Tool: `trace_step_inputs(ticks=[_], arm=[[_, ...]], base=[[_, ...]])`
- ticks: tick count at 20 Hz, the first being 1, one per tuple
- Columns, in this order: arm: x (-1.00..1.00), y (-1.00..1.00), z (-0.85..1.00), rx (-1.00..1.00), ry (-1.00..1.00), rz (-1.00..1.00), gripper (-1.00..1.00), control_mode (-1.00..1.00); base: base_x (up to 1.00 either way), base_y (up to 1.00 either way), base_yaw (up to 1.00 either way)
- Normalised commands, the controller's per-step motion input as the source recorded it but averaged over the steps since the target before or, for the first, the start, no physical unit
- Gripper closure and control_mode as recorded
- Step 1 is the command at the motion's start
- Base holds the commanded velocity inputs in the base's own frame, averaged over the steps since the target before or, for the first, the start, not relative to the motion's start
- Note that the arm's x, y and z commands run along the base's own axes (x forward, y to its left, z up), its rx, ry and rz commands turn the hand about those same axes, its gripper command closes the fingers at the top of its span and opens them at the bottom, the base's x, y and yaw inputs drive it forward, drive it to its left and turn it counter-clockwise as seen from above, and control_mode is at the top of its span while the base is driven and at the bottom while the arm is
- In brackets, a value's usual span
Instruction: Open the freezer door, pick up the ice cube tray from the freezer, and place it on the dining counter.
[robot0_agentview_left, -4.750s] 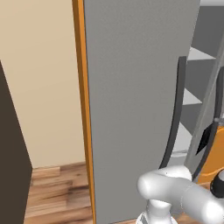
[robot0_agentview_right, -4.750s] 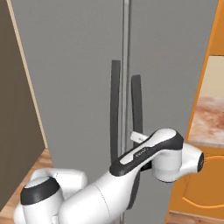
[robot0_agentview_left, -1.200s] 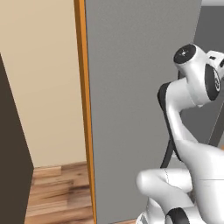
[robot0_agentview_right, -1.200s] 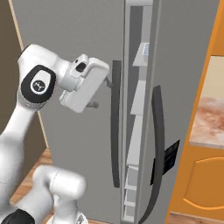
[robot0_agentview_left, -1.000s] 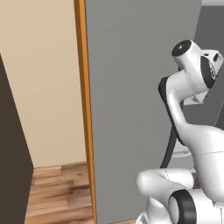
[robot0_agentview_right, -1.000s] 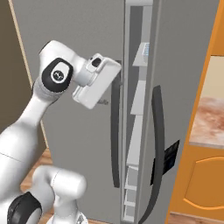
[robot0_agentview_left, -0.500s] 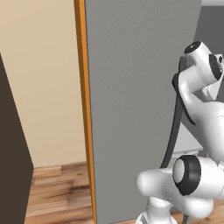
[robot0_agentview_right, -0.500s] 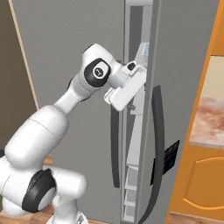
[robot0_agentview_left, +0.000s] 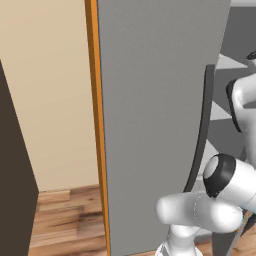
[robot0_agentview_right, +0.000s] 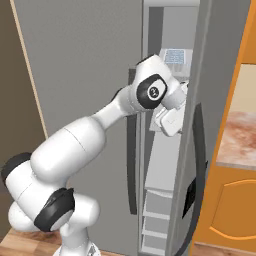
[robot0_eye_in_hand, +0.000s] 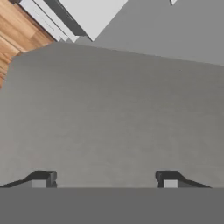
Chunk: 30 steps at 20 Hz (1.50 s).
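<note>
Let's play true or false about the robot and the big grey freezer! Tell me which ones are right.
1. The freezer door on the right is partly open. True.
2. The ice cube tray lies on the floor. False: it sits high up on a shelf inside the freezer.
3. The gripper is holding the ice cube tray. False: its fingers are spread apart with nothing between them, facing a grey surface.
4. The robot's arm reaches into the gap between the two doors. True.
5. The floor beside the freezer is wooden. True.
6. The dining counter has a blue top. False: its top is reddish-brown and cream, on an orange base.
</note>
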Motion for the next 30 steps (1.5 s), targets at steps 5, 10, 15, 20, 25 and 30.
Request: trace_step_inputs(ticks=[5, 10, 15, 20, 25, 30], arm=[[-0.39, -1.00, -0.10, 0.14, 0.00, 0.00, -1.00, -1.00], [-0.23, -0.73, -0.01, 0.09, 0.00, -0.01, -1.00, -1.00], [-0.94, 0.82, 0.00, 0.00, -0.25, 0.00, -1.00, -1.00], [-0.87, 1.00, 0.00, 0.00, -0.33, 0.07, -1.00, -1.00], [-0.01, 1.00, 0.06, 0.00, -0.29, 0.19, -1.00, -1.00], [0.22, 0.64, 0.39, 0.00, -0.12, 0.13, -1.00, -1.00]], base=[[0.00, 0.00, 0.00], [0.00, 0.00, 0.00], [0.00, 0.00, 0.00], [0.00, 0.00, 0.00], [0.00, 0.00, 0.00], [0.00, 0.00, 0.00]])
